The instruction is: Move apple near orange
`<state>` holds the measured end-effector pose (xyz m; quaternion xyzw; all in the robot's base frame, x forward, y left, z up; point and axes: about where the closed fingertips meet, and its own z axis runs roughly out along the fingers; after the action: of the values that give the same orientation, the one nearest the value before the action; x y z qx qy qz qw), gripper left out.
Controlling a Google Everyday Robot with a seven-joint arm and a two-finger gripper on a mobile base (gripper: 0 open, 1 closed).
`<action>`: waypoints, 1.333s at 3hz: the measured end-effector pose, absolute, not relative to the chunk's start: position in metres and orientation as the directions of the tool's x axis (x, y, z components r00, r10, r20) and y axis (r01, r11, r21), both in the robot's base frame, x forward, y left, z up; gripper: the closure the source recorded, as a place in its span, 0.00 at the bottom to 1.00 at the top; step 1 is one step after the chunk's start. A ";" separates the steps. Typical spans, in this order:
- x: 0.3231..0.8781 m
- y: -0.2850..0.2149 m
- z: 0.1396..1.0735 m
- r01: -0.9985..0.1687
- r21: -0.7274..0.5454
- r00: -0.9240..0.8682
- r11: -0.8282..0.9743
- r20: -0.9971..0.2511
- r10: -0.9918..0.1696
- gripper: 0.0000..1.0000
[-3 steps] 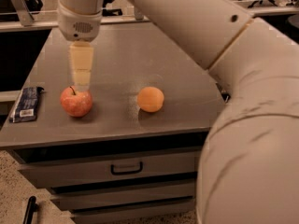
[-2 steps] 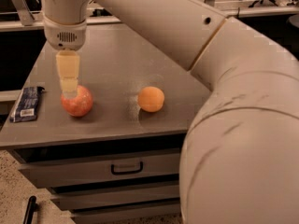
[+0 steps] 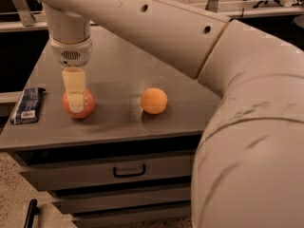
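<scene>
The red-pink apple [image 3: 88, 103] sits on the grey table top [image 3: 118, 65] at the front left. The smooth pale orange [image 3: 154, 100] sits to the apple's right, about one and a half fruit widths away. My gripper [image 3: 75, 98] hangs straight down from the white wrist [image 3: 70, 42] and is right at the apple, with its pale tip covering the apple's front middle. The apple's stem is hidden behind the gripper. My big white arm crosses the top and fills the right side of the view.
A dark flat packet [image 3: 28, 105] lies at the table's left edge, just left of the apple. Drawers with a dark handle [image 3: 129, 171] are below the table front. A black object [image 3: 29, 213] stands on the floor at the lower left.
The gripper has moved slightly left and come down onto the apple, so its tip covers the apple's front. The apple and the orange have not moved.
</scene>
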<state>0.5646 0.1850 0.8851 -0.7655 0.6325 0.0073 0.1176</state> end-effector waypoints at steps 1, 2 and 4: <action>0.563 0.170 0.870 -0.979 -0.153 0.157 -0.135 -0.147 -0.977 0.00; 0.557 0.169 0.864 -0.981 -0.134 0.160 -0.141 -0.146 -0.976 0.00; 0.543 0.178 0.859 -0.981 -0.101 0.180 -0.166 -0.153 -0.972 0.15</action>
<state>0.5431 0.1776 0.8592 -0.7631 0.6397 0.0265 0.0881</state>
